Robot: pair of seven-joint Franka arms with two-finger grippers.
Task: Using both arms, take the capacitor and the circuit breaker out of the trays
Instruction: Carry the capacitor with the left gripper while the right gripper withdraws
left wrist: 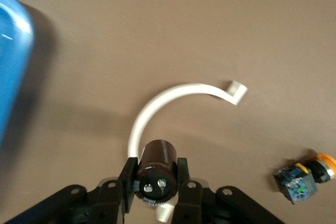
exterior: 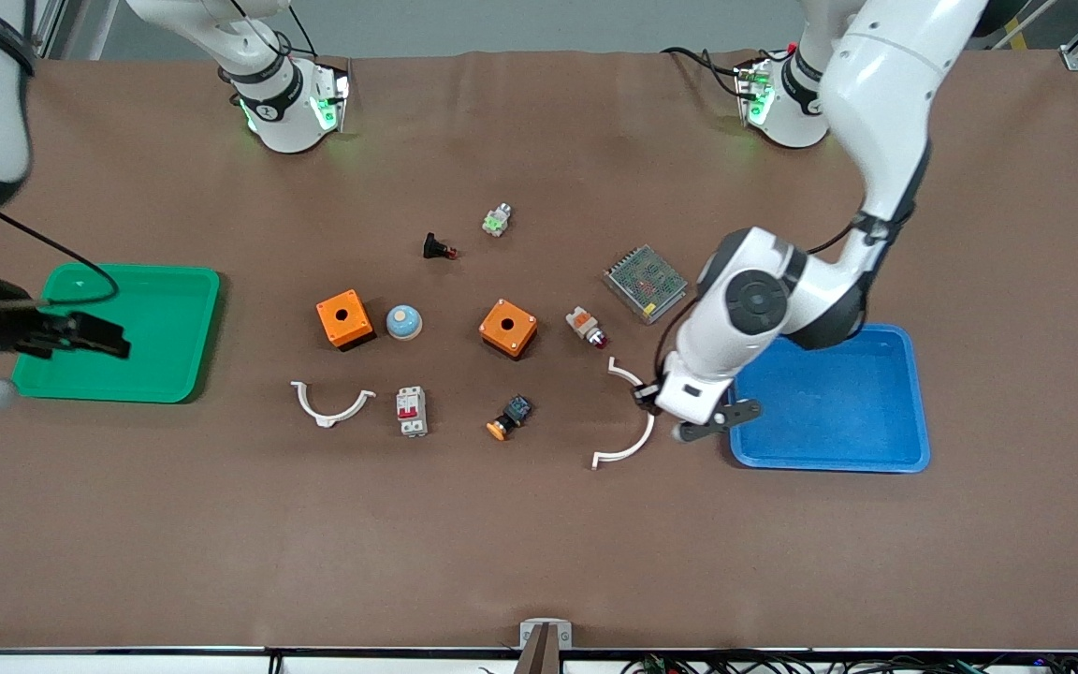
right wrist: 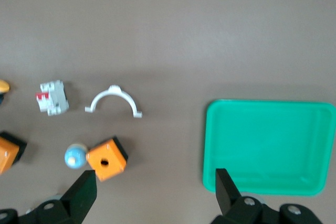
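Note:
My left gripper (exterior: 715,421) (left wrist: 155,174) is shut on the capacitor (left wrist: 157,165), a stubby black cylinder with two pale spots on its end. It holds it above one end of a white curved clip (left wrist: 157,103), beside the edge of the blue tray (exterior: 876,461). The breaker (exterior: 411,411), a white block with red levers, lies on the table near the middle; it also shows in the right wrist view (right wrist: 52,98). My right gripper (exterior: 94,339) (right wrist: 153,184) is open and empty over the green tray (exterior: 185,374) (right wrist: 262,145).
Two orange boxes (exterior: 344,319) (exterior: 508,328), a blue-domed button (exterior: 403,322), an orange push button (exterior: 509,418), a white-and-orange part (exterior: 586,328), a black button part (exterior: 438,248), a mesh-covered unit (exterior: 646,283) and another white curved clip (exterior: 331,404) lie around the table's middle.

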